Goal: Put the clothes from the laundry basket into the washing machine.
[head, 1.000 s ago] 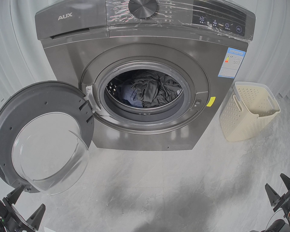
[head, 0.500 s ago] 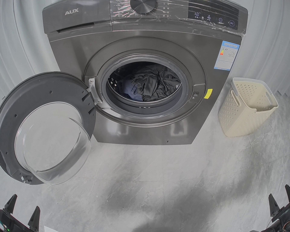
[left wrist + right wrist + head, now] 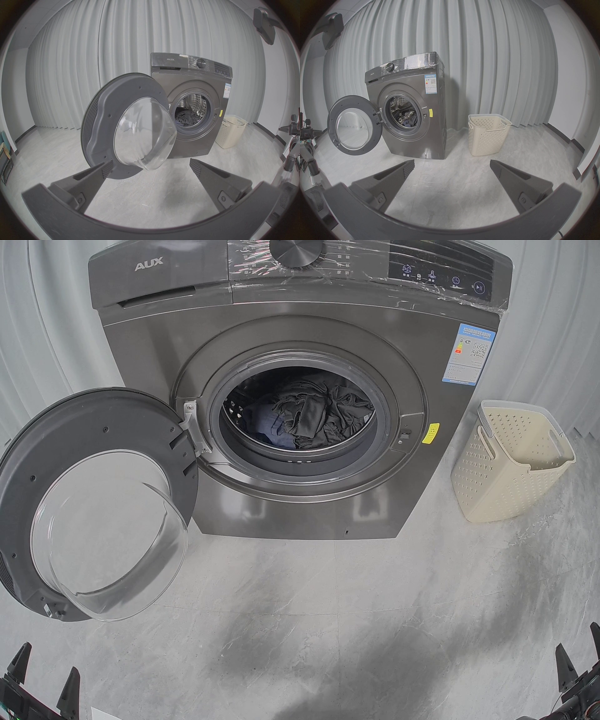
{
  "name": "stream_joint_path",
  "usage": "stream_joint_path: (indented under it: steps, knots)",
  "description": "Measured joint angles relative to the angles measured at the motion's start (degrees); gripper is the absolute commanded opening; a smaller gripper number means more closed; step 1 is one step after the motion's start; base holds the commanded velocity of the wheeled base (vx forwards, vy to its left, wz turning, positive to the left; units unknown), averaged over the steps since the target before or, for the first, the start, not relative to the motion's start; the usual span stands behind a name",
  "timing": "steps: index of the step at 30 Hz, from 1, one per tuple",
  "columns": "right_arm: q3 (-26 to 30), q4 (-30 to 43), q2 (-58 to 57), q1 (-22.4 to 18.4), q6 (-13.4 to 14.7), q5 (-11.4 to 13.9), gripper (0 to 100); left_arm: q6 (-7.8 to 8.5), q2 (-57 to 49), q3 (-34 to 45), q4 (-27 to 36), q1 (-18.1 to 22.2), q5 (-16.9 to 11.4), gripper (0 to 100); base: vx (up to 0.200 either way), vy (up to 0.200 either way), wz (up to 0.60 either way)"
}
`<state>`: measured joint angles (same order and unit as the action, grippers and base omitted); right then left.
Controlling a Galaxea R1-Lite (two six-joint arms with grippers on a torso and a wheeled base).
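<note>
Grey marbled floor (image 3: pixel 350 590), pleated curtain behind. Far centre: washing machine (image 3: pixel 156 346), door (image 3: pixel 81 427) swung left, dark clothes (image 3: pixel 312 412) in the drum. Far right: laundry basket (image 3: pixel 494 484), seemingly empty; lies nearer right gripper (image 3: pixel 578 640) than left gripper (image 3: pixel 45 662). Both spread wide, holding nothing.

washing machine (image 3: pixel 281 518): grey casing with a brushed-metal look, smooth, soft sheen
film (image 3: pixel 350 277): clear plastic wrap over the top panel, wrinkled, glossy
door (image 3: pixel 94 421): matt grey plastic ring around a clear, glossy window
drum (image 3: pixel 200 104): bright bare metal, perforated
clothes (image 3: pixel 312 412): dark soft cloth, matt, crumpled
basket (image 3: pixel 494 484): cream plastic, matt, holed walls
floor (image 3: pixel 350 615): grey marbled tiles, smooth, faint shine
</note>
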<state>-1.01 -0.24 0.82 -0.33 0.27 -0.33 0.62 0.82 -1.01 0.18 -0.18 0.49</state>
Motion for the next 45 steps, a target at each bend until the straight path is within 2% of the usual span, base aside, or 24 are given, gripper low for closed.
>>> stream_joint_path:
  steps: [13,28,40,45]
  knots:
    - [0.0,0.0,-0.1,0.0,0.0,0.0,100,-0.02,-0.2,0.0,0.0,0.0,-0.1,100,-0.046,0.0,0.0]
    - [0.0,0.1,-0.1,-0.1,-0.2,0.1,100,-1.16,-0.2,0.0,0.0,0.0,-0.3,100,0.0,0.2,0.0]
    - [0.0,0.1,-0.1,0.0,-0.2,0.1,100,-1.38,-0.1,0.0,0.0,-0.1,-0.4,100,0.0,0.0,0.0]
    - [0.0,0.1,0.0,0.0,-0.2,0.1,100,-1.4,-0.1,0.0,0.0,-0.1,-0.3,100,-0.12,0.0,0.0]
